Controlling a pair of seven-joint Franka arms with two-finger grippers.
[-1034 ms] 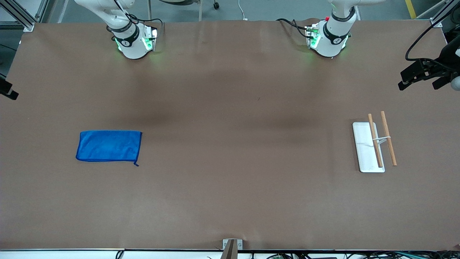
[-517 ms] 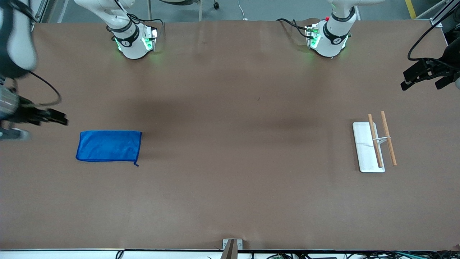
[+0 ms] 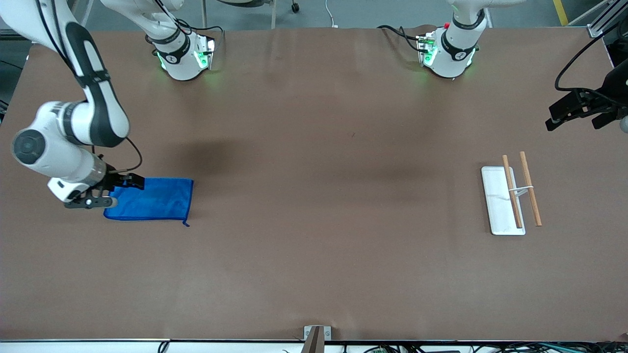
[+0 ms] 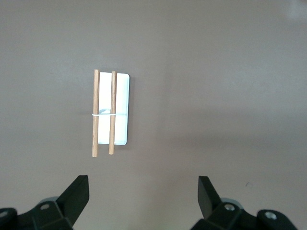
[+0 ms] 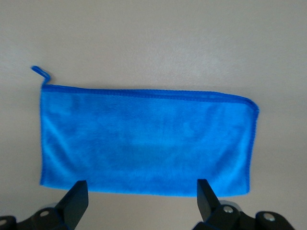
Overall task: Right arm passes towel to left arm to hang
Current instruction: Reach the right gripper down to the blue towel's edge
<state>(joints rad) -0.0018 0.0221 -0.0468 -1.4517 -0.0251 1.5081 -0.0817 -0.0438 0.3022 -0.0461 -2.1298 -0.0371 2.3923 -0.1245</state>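
The bright blue rectangular microfibre towel (image 3: 149, 199) lay flat on the brown table (image 3: 314, 255) toward the right arm's end; the right gripper (image 3: 110, 189) hovered over its edge, fingers spread, grasping nothing. The left gripper (image 3: 579, 110) waited released above the table's edge; the white tray (image 3: 498, 201) carried two wooden bars (image 3: 521, 189).

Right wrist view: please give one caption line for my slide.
Open right gripper hovers over the flat blue towel on the brown table.

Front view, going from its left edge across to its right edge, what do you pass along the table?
Right pincer → bright blue rectangular microfibre towel → flat white tray → two wooden bars → left pincer.
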